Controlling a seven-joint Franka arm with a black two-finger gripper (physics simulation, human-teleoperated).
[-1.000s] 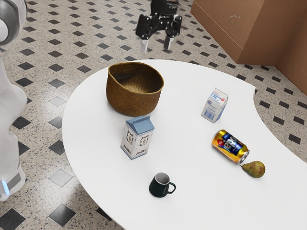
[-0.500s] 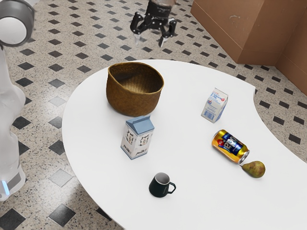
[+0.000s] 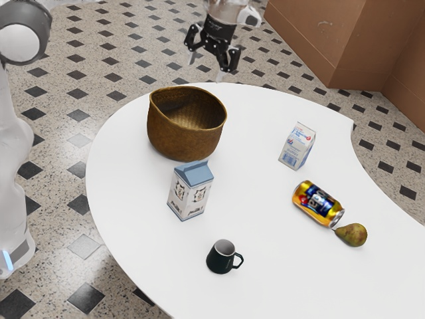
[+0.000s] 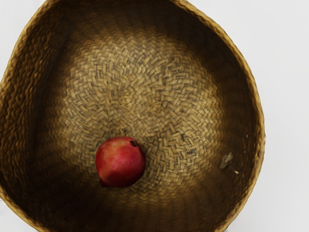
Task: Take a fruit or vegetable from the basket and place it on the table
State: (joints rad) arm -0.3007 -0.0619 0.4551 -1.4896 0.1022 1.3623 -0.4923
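A curved white counter (image 3: 285, 279) is seen in the exterior view, and on it a deep woven basket (image 3: 182, 138) is set upright. Above the basket the black gripper (image 3: 206, 69) is held at a tilt, its jaws spread wide, with nothing gripped between them. Just beside the basket a blue-topped milk carton (image 3: 190, 194) is stood; a smaller blue-and-white carton (image 3: 297, 146) is placed well apart from it, toward the exterior view's right. A yellow-and-blue drink can (image 3: 319, 204) is laid on its side. A dark mug (image 3: 220, 258) is stood upright. Inside the basket, off-centre on the woven bottom, a red pomegranate (image 4: 120, 162) is found. A pear (image 3: 353, 234) is lodged just beside the can's end.
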